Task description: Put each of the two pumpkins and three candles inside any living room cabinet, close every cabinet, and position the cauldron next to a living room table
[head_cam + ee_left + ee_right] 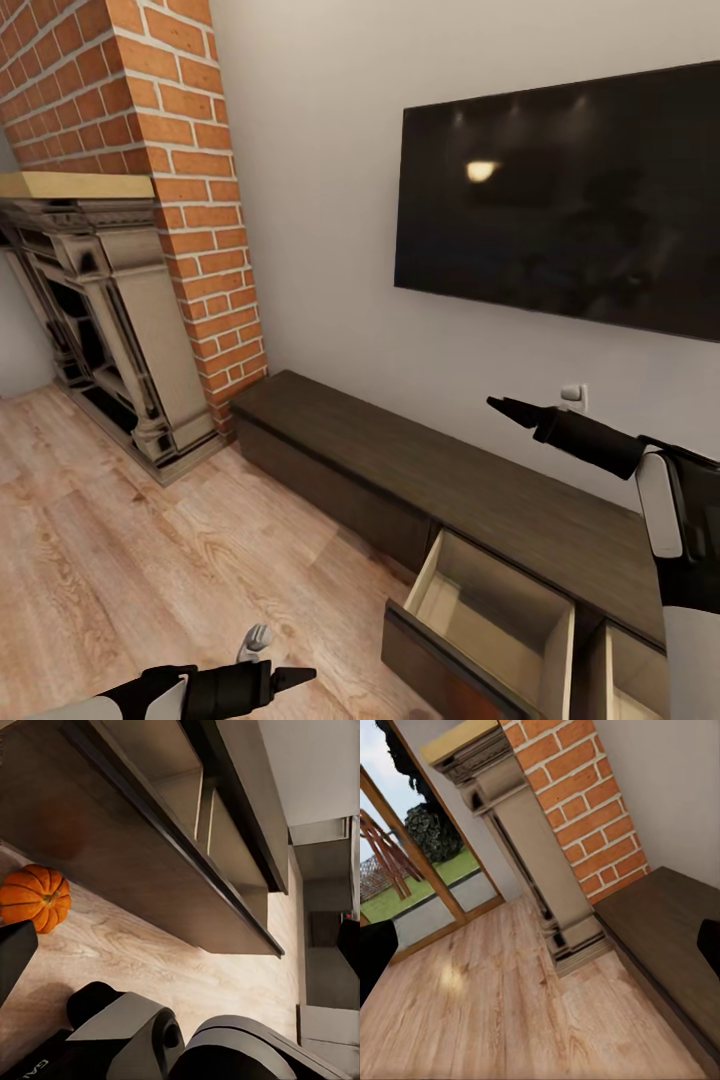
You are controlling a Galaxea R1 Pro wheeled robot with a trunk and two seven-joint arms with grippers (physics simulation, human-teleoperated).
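As the head view looks down along the wall, these things show, biggest first:

Wall: plain pale wall [330,200] behind everything.
Floor: light wood planks [120,540]; the right wrist view also shows a glass door [427,885] with grass outside.
Chimney: red brick column [190,180] with a carved grey fireplace [110,320] under a pale wooden shelf [70,184].
Screen: large black television [570,200] on the wall above the cabinet; no logo or writing can be read on it.
Cabinet: long, low, dark brown [420,480], its far end just beside the brick column. Two drawers near its right end stand pulled out, with pale insides; the nearer-left drawer [490,610] looks bare inside.
Pumpkin: one orange pumpkin [34,898] on the floor, near the foot of the cabinet front, seen in the left wrist view.
Left gripper: low over the floor [285,680]; cannot tell whether its fingers are apart or together.
Right gripper: raised above the cabinet top [512,408], fingers wide apart, nothing between them.
Writing: a few pale letters on the left arm casing [30,1069], too cut off to read.
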